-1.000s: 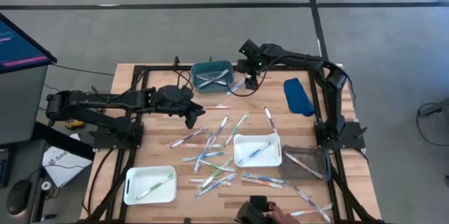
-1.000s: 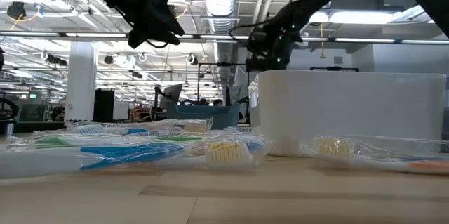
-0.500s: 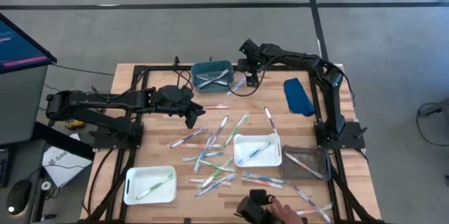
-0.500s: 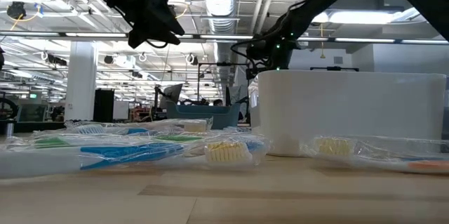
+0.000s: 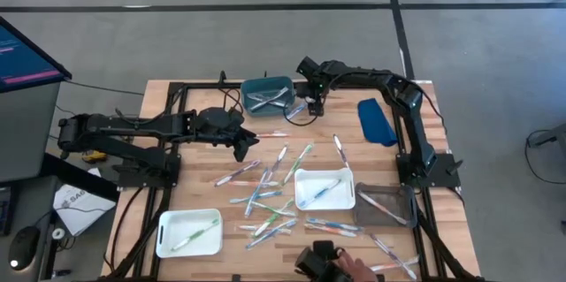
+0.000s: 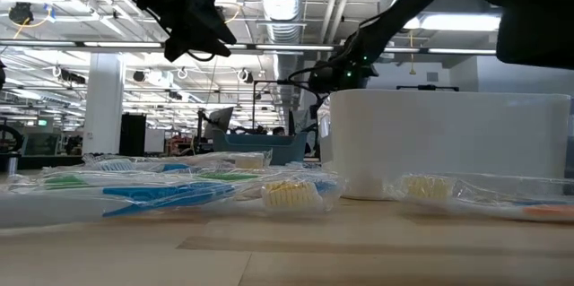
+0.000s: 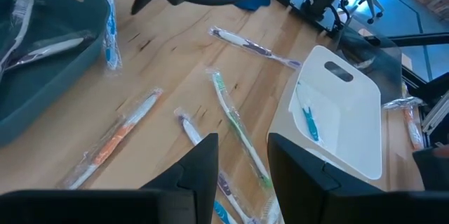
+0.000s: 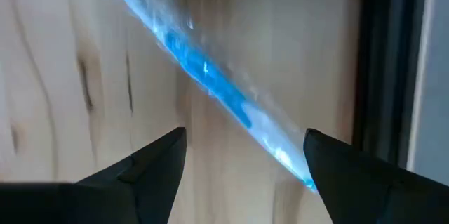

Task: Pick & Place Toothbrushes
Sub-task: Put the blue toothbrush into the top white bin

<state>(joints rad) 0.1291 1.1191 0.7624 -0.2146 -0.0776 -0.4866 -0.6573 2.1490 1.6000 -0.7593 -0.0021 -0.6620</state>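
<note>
Toothbrushes (image 5: 265, 195) lie scattered mid-table, one tray (image 5: 268, 94) at the far edge, another (image 5: 188, 232) near left

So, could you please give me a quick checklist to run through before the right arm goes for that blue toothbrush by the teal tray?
1. Right gripper open: ok, fingers stand wide apart.
2. Blue toothbrush lined up: ok, in the right wrist view it runs slantwise across the gap between the fingers.
3. Right gripper empty: ok, nothing between the fingers.
4. Height above the table: cannot tell; no contact with the brush shows yet.
5. Teal tray clear of the gripper: cannot tell, they are very close in the high view.
6. Left gripper out of the way: ok, above the table's middle, apart from the right arm.
</note>
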